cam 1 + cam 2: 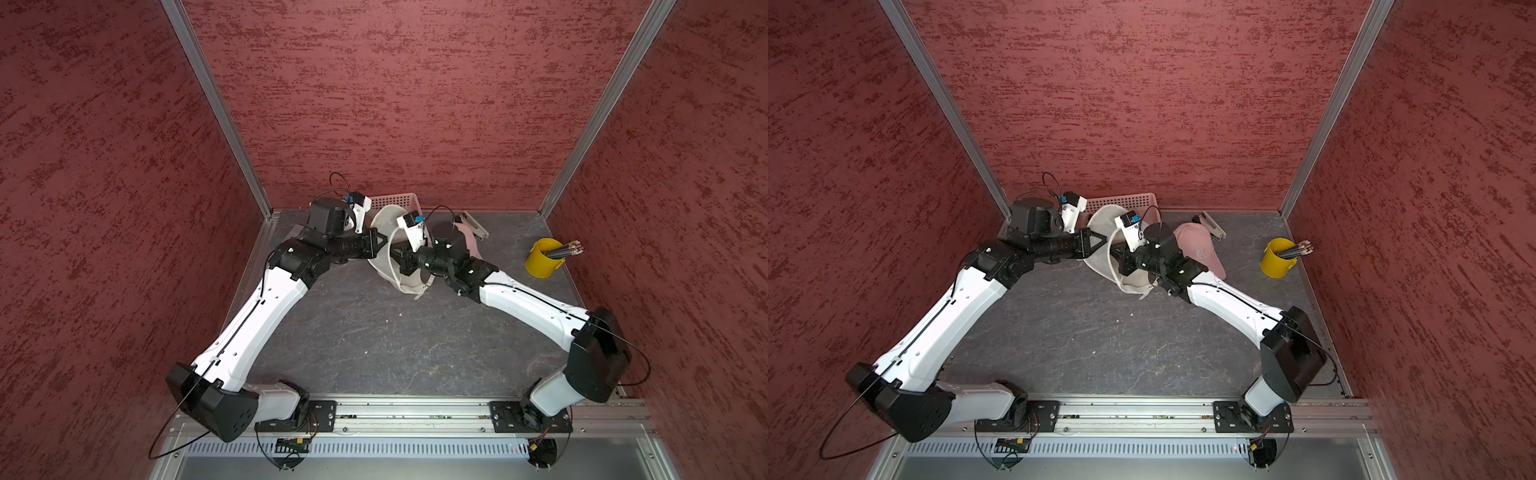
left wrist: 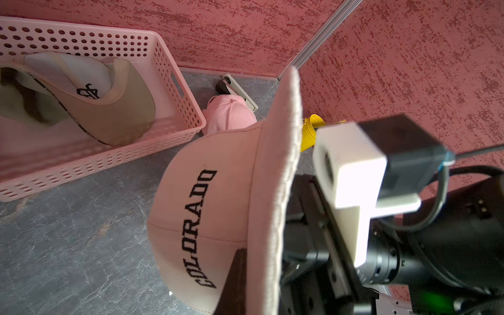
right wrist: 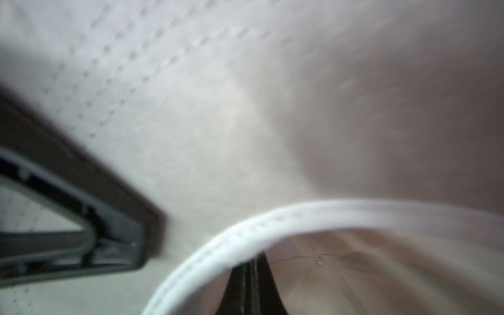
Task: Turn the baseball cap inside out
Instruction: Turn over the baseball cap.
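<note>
Baseball cap [image 2: 207, 218]: cream, "COLORADO" lettering facing outward, held between both grippers just in front of the pink basket [image 2: 152, 152].
Left gripper [image 1: 1102, 240]: closed on the cap's brim beside the crown.
Right gripper [image 3: 246, 286]: closed on the sweatband, fingers inside the crown.
Pink cap [image 2: 231, 114]: lying just beside the basket.
Yellow cup [image 1: 542, 259]: well apart from the basket.

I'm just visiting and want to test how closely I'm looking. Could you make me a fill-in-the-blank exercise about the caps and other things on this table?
The white cap carries the word ____.
The pencils stand in a ____ bucket.
A tan-brimmed cap lies inside the ____ basket.
Missing words: COLORADO; yellow; pink.
</note>
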Controlling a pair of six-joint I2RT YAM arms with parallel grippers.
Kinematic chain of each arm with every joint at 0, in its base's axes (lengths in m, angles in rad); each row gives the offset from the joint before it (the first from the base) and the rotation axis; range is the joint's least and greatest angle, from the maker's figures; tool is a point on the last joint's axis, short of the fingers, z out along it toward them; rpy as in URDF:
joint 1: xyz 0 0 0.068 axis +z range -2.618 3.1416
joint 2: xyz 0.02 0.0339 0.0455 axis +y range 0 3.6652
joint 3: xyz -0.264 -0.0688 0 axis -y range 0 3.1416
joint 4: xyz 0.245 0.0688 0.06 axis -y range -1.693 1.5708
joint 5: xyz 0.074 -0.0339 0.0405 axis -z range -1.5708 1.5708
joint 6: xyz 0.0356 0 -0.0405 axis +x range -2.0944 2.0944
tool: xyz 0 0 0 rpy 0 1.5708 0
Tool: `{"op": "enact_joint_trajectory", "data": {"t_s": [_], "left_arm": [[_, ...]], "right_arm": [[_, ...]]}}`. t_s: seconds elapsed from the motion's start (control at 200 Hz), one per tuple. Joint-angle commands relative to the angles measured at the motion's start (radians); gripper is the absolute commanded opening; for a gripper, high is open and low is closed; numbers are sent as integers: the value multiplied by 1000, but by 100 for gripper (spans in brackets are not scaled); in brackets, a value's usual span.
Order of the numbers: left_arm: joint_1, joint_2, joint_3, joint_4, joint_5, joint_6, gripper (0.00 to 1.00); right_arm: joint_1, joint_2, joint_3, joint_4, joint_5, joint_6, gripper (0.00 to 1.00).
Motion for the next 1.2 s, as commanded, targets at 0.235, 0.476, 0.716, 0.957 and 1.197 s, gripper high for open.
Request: {"op": "enact_joint_trajectory", "data": {"t_s": [0.235,0.476,0.716,0.957,1.197], "left_arm": [[26,-26,-8,53,-104,-47,0],[26,-69,-57,70,-152,-62,0],[-9,-55,-13,-22,-256,113,0],[-225,-59,-39,-49,-593,342,0],[-354,-119,-180,122,-838,476,0]], "right_arm": [[89,-43,-71,-88,-132,-51,0],[86,-133,-172,-118,-55,-50,0],[-28,-255,-130,-272,58,-18,6],[-228,-370,-128,-406,135,188,50],[-240,-385,-65,-528,57,319,59]]}}
